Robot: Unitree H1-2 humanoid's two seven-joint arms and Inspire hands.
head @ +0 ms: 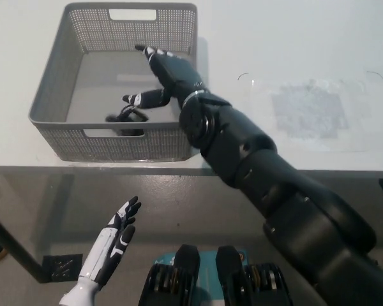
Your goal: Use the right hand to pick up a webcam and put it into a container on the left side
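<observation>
The grey mesh container (57, 121) stands on the white table at the left. A dark webcam (124, 118) lies on its floor near the front wall, partly blurred. My black right hand (166, 73) hovers over the container's right half, open, fingers spread, holding nothing, just above and right of the webcam. The white left hand (112, 245) rests low at the lower left, below the table edge, open with fingers extended.
The white table (293, 51) stretches to the right of the container, with a pale scuffed patch (309, 111) on it. The table's front edge (115, 169) runs across the middle of the picture.
</observation>
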